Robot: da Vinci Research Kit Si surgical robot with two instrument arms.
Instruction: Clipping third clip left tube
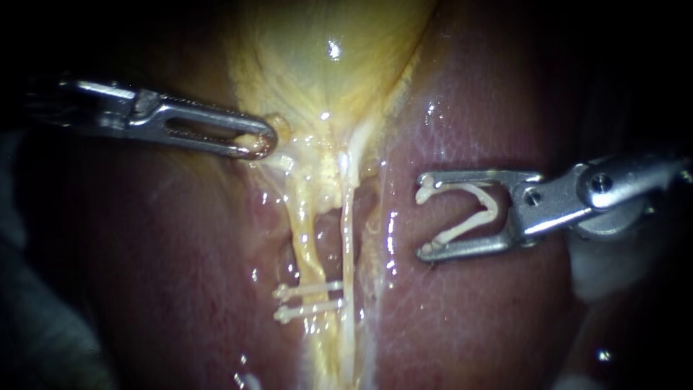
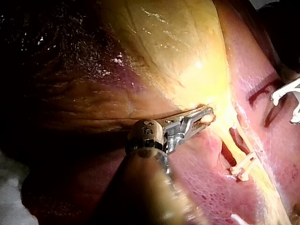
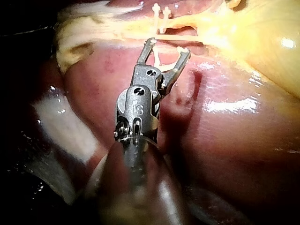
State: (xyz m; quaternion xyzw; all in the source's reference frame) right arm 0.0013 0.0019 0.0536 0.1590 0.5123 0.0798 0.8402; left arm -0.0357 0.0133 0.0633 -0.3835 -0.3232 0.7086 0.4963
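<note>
Endoscope view is showing the left instrument (image 1: 261, 141) coming in from the left. Its tool is clenched on the narrow yellow end of the gallbladder (image 1: 325, 65), with the jaws lying tight on it. Below that spot, two thin tubes are running down side by side over the liver (image 1: 498, 310). The left tube (image 1: 306, 242) is the fatter, yellow one, and the right tube (image 1: 348, 238) is lying just beside it. Two white clips are already sitting across the left tube, the upper clip (image 1: 309, 289) and the lower clip (image 1: 310, 311), close to each other.

The right instrument (image 1: 426, 217) is hanging over the liver, well apart from the tubes. Its tool is standing wide and gripping a new clip (image 1: 465, 227) from both sides. This clip is open like a V, with its mouth facing the tubes.

I think the step in hand is bringing this clip to the left tube. To do it well, the open mouth should be going round the left tube only, on the bare part between the gallbladder and the upper clip, and not catching the right tube. Both clip tips should be showing past the tube before squeezing. The left tool should be holding firm so the tube is lying straight. The hollow between the tubes looks narrow, so slow moves seem wise.
</note>
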